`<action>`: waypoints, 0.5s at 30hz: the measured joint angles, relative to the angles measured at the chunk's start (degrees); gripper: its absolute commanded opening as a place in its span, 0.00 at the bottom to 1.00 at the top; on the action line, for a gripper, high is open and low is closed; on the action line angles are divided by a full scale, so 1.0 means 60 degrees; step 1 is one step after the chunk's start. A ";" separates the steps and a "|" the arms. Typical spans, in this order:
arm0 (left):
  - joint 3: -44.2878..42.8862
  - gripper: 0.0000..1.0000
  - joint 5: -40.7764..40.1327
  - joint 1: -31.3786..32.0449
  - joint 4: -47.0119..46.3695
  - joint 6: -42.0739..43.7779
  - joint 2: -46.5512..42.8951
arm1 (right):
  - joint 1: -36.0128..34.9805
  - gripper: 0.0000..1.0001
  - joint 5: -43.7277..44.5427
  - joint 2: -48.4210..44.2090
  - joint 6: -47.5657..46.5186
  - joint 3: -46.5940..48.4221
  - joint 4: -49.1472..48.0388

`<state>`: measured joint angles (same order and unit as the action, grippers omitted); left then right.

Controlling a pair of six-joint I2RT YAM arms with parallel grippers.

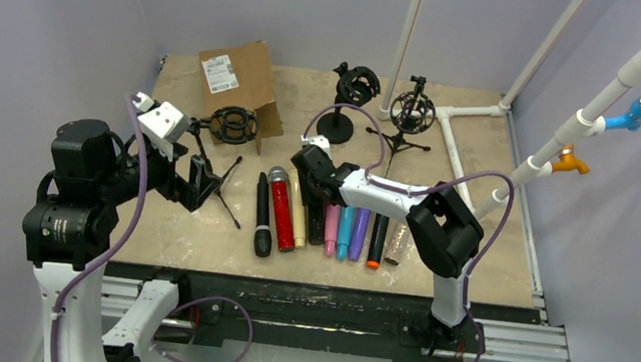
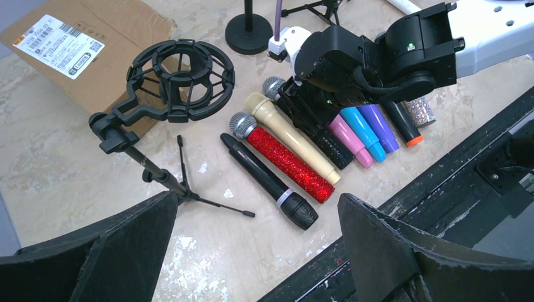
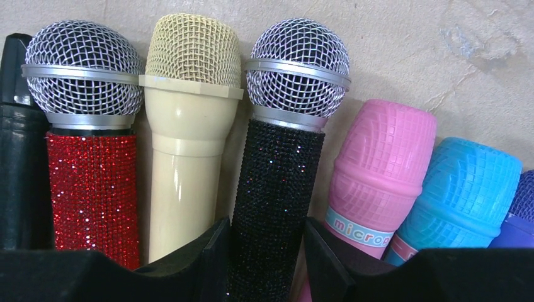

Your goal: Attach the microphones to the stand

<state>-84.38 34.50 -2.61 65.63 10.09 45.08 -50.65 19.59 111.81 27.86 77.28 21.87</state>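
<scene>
— What do we get from above?

— We see the left gripper (image 1: 203,184) over the left side of the table (image 1: 491,251), just beside a tripod stand with a shock mount (image 1: 234,126) that stands in front of the cardboard box (image 1: 239,76). The microphones (image 1: 330,226) lie side by side in a row near the front edge. The right gripper (image 1: 321,181) sits low over the middle of that row. We cannot read its jaws from here.

— And the left wrist camera?

— Its two fingers (image 2: 119,251) stand wide apart, released, with nothing between them. Beyond them we find the black microphone (image 2: 267,179), the red glitter microphone (image 2: 286,160) and the cream microphone (image 2: 293,138) lying close together on the table. The right arm covers the heads of the pink, blue and purple ones.

— The right wrist camera?

— There the black glitter microphone (image 3: 277,176) runs straight between the right fingers (image 3: 201,261), one on each side of its body. It lies in the row, with the cream one on one side and the pink microphone (image 3: 378,170) on the other. The fingers sit very close to it, but we cannot tell whether they are actually pressing on it.
</scene>
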 measured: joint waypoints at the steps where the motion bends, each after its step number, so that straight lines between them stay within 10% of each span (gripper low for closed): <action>1: 0.0000 1.00 0.0015 0.0000 0.0011 0.0004 0.0015 | 0.0000 0.38 -0.0004 0.0000 0.0000 0.0011 0.0007; 15: 0.0127 1.00 0.0182 0.0000 0.0022 0.0175 -0.0222 | 0.0018 0.49 -0.0280 0.0390 -0.0080 0.0586 0.0251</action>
<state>-83.61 35.59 -2.61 65.76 11.14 43.75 -50.54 17.91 114.15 27.38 80.79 23.38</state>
